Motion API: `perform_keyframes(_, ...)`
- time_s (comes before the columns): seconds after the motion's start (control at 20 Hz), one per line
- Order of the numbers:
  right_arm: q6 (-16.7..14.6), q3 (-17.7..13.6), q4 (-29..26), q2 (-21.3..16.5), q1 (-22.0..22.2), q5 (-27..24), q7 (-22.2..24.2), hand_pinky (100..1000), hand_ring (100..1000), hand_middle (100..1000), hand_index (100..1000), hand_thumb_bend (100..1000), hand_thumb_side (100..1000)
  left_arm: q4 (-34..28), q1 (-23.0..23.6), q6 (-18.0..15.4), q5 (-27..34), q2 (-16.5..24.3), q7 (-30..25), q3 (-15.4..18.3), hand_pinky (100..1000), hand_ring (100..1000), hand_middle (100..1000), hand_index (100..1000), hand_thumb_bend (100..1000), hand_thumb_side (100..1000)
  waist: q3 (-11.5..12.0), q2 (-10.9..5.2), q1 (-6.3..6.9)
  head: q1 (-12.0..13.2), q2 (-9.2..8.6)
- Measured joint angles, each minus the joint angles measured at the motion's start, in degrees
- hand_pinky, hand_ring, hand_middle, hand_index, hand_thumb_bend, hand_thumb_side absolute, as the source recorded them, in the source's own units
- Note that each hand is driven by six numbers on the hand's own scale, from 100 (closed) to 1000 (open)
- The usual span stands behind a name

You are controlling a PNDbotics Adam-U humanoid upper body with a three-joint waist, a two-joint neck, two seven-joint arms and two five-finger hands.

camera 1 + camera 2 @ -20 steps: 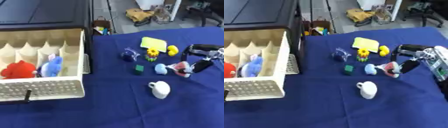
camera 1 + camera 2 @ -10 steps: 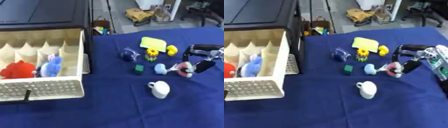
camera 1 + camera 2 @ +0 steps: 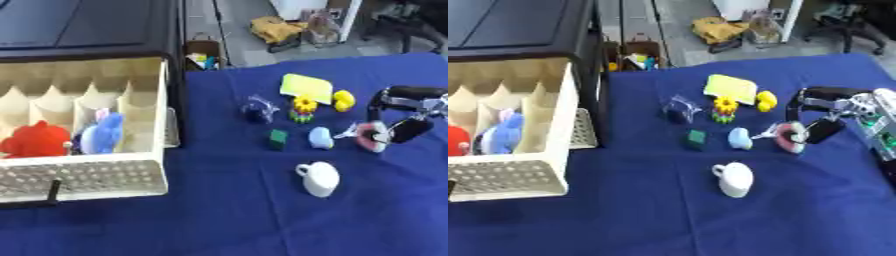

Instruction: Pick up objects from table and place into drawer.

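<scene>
Fingers of the right hand (image 3: 826, 116) curl around a pink ring-shaped toy (image 3: 788, 138) at the cloth's right; lifting carelessly could knock the light-blue piece (image 3: 739, 138) just left.

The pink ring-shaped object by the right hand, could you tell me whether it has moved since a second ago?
Cannot tell: the pink ring-shaped object sits just right of the light blue piece, much as before.

No text, label, brand, number or sign can be read anywhere in either view. The yellow pad (image 3: 307, 88), the white cup (image 3: 318, 178) and the cream drawer (image 3: 84, 184) front show plain surfaces with no lettering that can be made out, and the packaging on the floor beyond the desk (image 3: 262, 220) is too blurred to read.
</scene>
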Motion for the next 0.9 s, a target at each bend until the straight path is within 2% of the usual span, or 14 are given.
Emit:
perform_keyframes(0.45,0.78,0.01,0.04,0.09,-0.83,0.01,-2.98,773,797,444,436,100,143,0.00,0.00,0.02,0.02,0.00,-0.02,0.00,428,500,486,686,165,1000,0.03,0.00,-0.04,0.00,0.00)
perform_keyframes(0.9,1.32,-0.03,-3.70,0.12,-2.04,-1.38,-5.97,769,792,432,411,100,174,0.00,0.00,0.05,0.03,0.01,-0.06,0.00,428,500,487,686,165,1000,0.05,-0.05,-0.29,-0.01,0.00)
